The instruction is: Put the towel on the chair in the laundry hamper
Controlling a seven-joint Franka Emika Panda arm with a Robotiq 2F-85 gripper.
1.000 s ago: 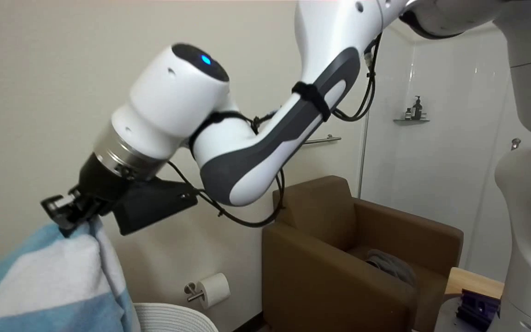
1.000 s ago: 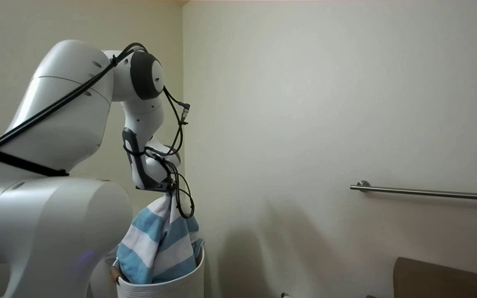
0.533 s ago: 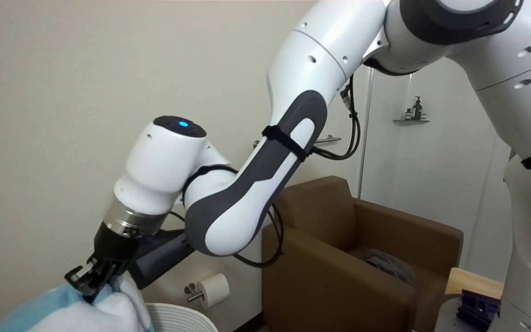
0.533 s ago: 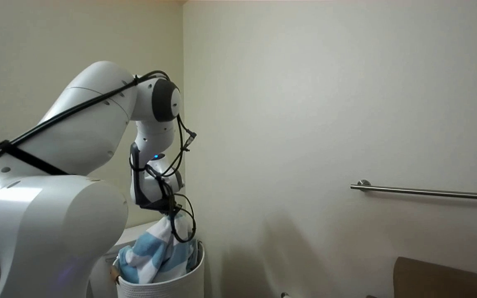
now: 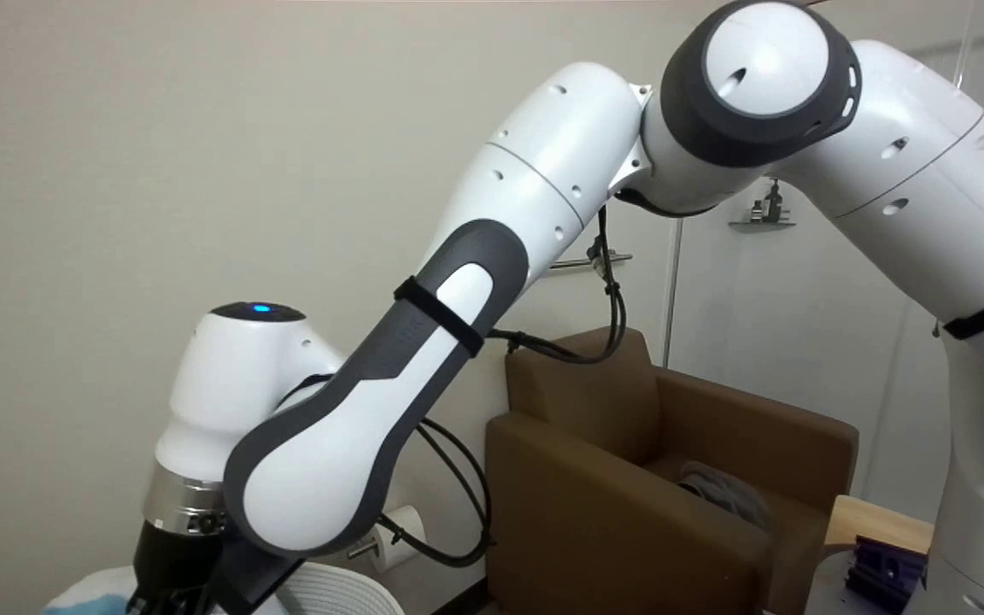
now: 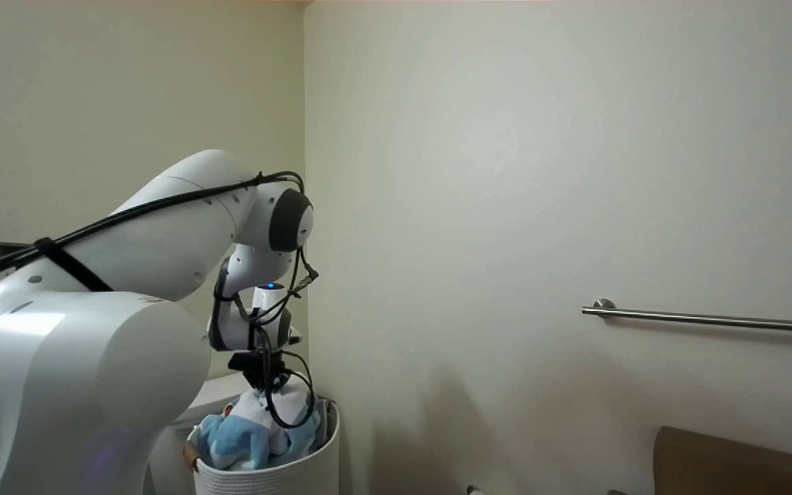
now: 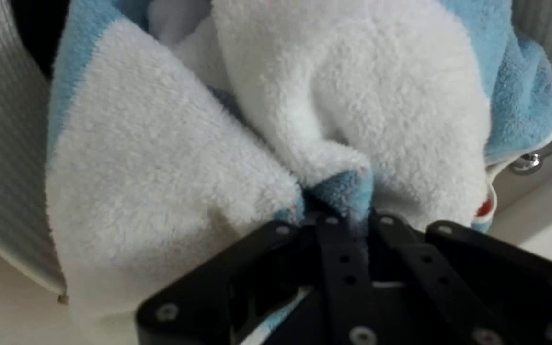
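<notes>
Towel [image 7: 400, 91], fluffy, striped, bulges from the ribbed hamper [image 6: 265, 482], pinched in the claw [image 7: 360, 224].

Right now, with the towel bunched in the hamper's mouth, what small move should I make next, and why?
I'd probably open the gripper to release: the wrist view shows it pinching a fold of the towel, whose lower part sits inside the hamper in an exterior view.

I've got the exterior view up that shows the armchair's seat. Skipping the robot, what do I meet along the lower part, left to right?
Towel → laundry hamper → toilet paper roll → armchair → dark purple object.
</notes>
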